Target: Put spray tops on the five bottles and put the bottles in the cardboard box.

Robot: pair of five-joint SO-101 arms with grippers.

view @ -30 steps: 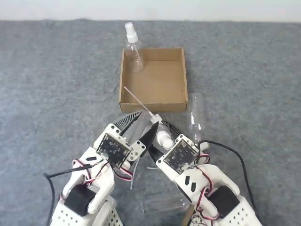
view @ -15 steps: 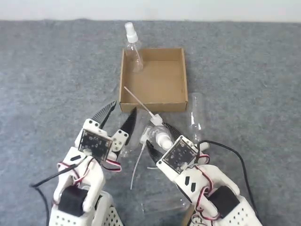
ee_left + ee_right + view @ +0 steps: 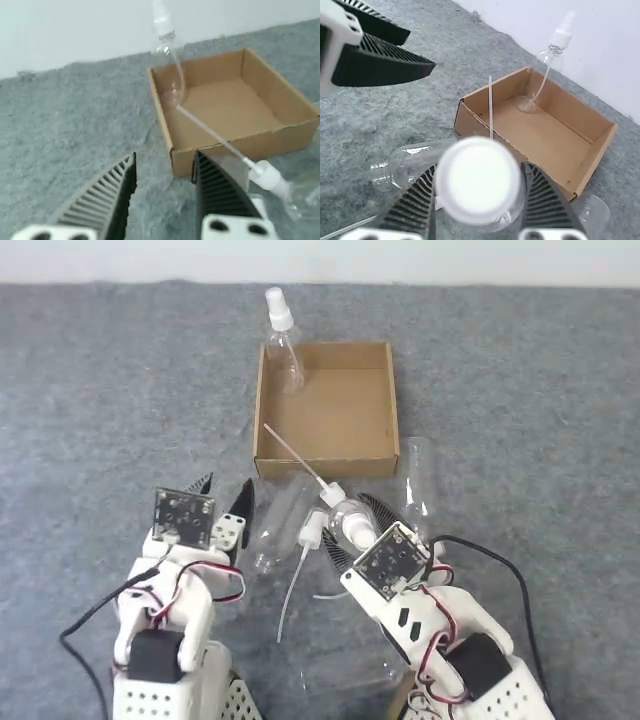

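Note:
My right gripper is shut on a clear bottle with a white spray top on it. The thin tube of a loose spray top points at the cardboard box. A clear uncapped bottle lies on the carpet just left of it. My left gripper stands open and empty to the left of that bottle. One bottle with a spray top stands upright at the box's far left corner.
Another clear bottle lies by the box's right front corner. A loose spray top with its tube trailing toward me lies between the arms. One more clear bottle lies near the arm bases. Grey carpet spreads open on both sides.
My left gripper has pulled back to the left, away from the right gripper, leaving the uncapped bottle lying on the carpet. The right gripper has barely shifted, still holding the bottle with its spray top on.

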